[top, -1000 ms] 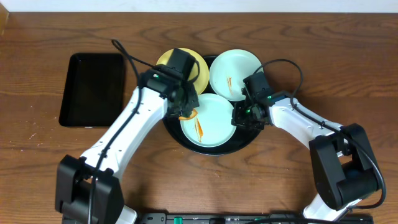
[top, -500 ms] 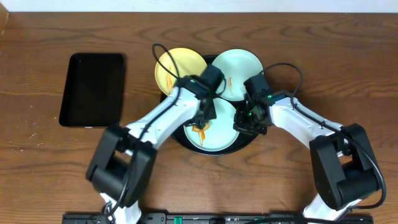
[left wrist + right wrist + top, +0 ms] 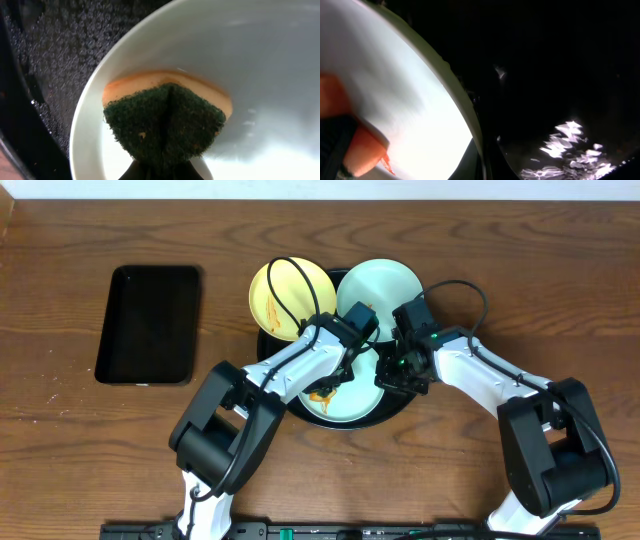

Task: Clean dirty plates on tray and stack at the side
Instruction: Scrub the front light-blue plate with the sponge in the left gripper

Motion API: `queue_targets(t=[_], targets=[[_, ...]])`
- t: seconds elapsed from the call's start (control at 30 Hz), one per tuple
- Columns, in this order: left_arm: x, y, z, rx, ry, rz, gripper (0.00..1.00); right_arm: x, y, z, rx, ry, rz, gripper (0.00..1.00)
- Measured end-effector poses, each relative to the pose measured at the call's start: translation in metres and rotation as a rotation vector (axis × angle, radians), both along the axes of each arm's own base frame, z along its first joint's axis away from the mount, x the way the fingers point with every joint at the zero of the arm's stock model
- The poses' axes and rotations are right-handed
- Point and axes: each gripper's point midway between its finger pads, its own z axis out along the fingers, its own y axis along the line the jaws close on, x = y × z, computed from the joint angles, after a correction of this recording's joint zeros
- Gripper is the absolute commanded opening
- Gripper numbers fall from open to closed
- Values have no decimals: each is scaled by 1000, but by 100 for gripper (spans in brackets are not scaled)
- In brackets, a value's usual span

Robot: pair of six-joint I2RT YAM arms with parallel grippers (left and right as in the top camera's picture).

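Dirty plates (image 3: 285, 290) on tray (image 3: 392, 412), nearest (sponge (image 3: 167, 115) atop) beneath left arm (image 3: 300, 365)

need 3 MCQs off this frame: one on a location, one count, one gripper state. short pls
1. Where does the small rectangular black tray lie relative to the large round glossy black tray?
A) on the left arm's side
B) on the right arm's side
C) stacked on it

2. How many small round plastic plates are in view?
A) two
B) three
C) four

3. The left gripper is:
A) open and empty
B) shut on a plate rim
C) shut on a green-and-orange scrubbing sponge

Key:
1 A: overhead shows it apart, off to the left.
2 B: pale yellow plate, far mint plate, near mint plate.
3 C: the left wrist view shows the sponge pinched, over the near mint plate.
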Motion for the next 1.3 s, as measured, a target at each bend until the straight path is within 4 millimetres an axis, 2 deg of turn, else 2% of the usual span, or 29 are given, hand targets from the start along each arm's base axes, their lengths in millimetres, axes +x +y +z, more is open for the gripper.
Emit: queue_targets(t=[0.13, 0.2, 0.3, 0.43, 0.6, 0.8, 0.97, 1.13, 1.3], targets=[[21, -16, 1, -59, -80, -17, 7, 0, 0, 0, 0, 0, 0, 1], [24, -25, 1, -95, -83, -63, 7, 0, 0, 0, 0, 0, 0, 1], [15, -39, 1, -164, -26, -143, 7, 0, 0, 0, 1, -2, 0, 1], [0, -46, 1, -224, 60, -189, 7, 1, 0, 0, 2, -4, 0, 1], [-13, -29, 2, -256, 174, -221, 7, 1, 0, 0, 3, -5, 0, 1], [-18, 0, 2, -260, 260, -385, 7, 1, 1, -1, 3, -7, 0, 1], [-23, 4, 2, -258, 282, -533, 7, 1, 0, -1, 3, -7, 0, 1], [-51, 8, 4, -292, 412, -564, 7, 1, 1, -1, 4, -7, 0, 1], [-65, 2, 10, -365, 466, -592, 7, 1, 1, -1, 5, -6, 1, 1]])
